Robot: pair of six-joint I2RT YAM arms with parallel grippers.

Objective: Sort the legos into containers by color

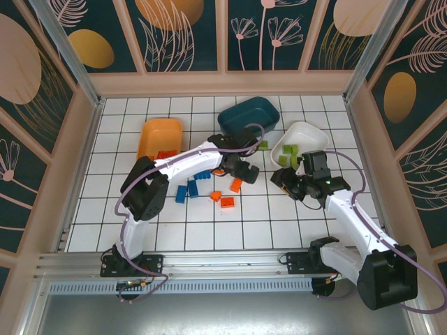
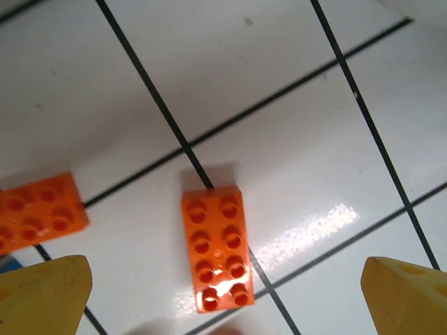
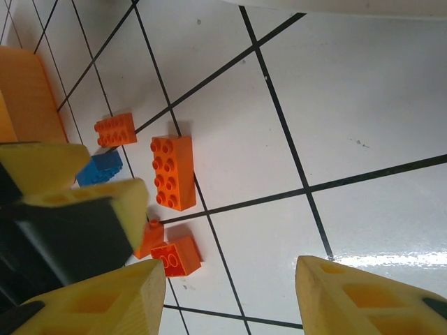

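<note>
My left gripper (image 1: 242, 172) hangs open just above an orange two-by-four lego (image 2: 216, 248), which lies flat on the tiles between the yellow fingertips (image 2: 43, 293). That same brick (image 1: 235, 185) has two more orange legos (image 1: 228, 203) beside it. Blue legos (image 1: 193, 187) lie further left. Orange legos (image 1: 165, 155) rest in the orange tray (image 1: 150, 132), and green ones (image 1: 288, 154) in the white tray (image 1: 307, 132). One green lego (image 1: 262, 145) lies beside the teal tray (image 1: 248, 114). My right gripper (image 1: 283, 180) is open and empty (image 3: 230, 300) over bare tile.
The three trays stand in a row at the back of the tiled table, with wooden walls at the back, left and right. In the right wrist view, the left gripper's yellow fingers (image 3: 105, 202) stand close to the left of my right fingertips (image 3: 105, 300).
</note>
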